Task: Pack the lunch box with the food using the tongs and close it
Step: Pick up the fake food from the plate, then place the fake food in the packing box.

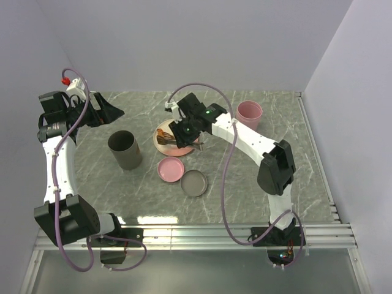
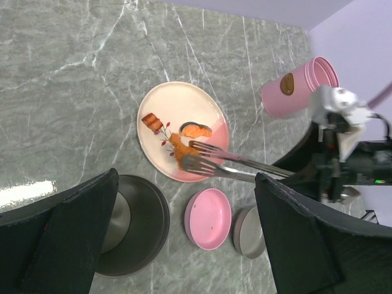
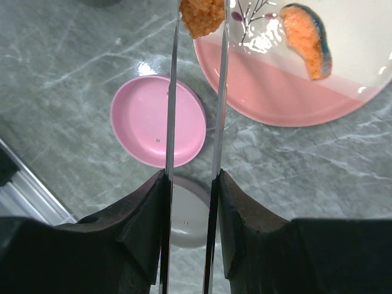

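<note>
My right gripper (image 3: 191, 184) is shut on the silver tongs (image 3: 170, 110), one arm against each finger. The tong tips pinch an orange-brown chunk of food (image 3: 202, 17) over the pink-and-cream plate (image 3: 288, 92). An orange salmon-like piece (image 3: 306, 40) lies on the plate to the right. In the left wrist view the tongs (image 2: 245, 164) reach over the plate (image 2: 159, 104), where a brown piece (image 2: 153, 121) also lies. The dark grey round lunch box (image 1: 125, 149) stands open, left of the plate. My left gripper (image 1: 116, 113) hangs open and empty above the table's left.
A pink shallow lid (image 1: 171, 169) and a grey lid (image 1: 194, 183) lie on the marble table in front of the plate. A pink cup (image 1: 249, 114) stands at the back right. Walls close in the table on three sides.
</note>
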{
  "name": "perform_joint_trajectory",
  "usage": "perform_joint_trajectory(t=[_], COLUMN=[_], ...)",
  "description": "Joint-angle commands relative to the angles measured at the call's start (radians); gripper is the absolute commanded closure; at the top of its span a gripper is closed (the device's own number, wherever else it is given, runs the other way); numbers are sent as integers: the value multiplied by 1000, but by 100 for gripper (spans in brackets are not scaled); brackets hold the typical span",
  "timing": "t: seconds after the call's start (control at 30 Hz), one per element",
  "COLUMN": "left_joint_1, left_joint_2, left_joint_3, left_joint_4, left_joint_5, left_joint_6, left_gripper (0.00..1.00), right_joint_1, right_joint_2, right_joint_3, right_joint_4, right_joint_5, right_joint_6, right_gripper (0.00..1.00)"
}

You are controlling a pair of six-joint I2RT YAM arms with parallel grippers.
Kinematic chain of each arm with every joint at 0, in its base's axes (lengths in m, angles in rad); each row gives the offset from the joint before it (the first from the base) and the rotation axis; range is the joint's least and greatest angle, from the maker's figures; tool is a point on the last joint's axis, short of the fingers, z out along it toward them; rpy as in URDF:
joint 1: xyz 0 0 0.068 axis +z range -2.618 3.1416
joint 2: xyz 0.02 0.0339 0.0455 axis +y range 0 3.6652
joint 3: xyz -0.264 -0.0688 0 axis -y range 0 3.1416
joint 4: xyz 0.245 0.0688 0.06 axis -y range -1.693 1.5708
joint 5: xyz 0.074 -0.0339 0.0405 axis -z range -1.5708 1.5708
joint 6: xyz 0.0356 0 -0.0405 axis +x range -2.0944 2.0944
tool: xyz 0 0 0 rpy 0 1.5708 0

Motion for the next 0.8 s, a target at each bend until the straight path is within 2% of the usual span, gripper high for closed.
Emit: perform_joint_trajectory(t=[0.0,0.17,0.33,0.57,0.77], left_joint_1=[4,5,5,7,16], left_joint_2=[4,27,44,49,24], left_joint_3=[43,89,117,146,134], left_joint_4=[7,-5,18,4,29], left_joint_5=[26,43,66,34,-20], left_joint_6=[5,0,-27,-17,-53], left_gripper=[1,1,0,1,0], right_joint_1=[-14,-16,-13,36,90], right_joint_2=[-119,-202,-240,-170,-108], right_joint_3=[-9,-6,35,200,268], right_joint_4=[35,18,-2,-49,-46], right_joint_5=[-5,-11,-97,-128,-134], right_joint_6=[-5,-37,-54,-60,-60], right_gripper=[68,68,67,67,67])
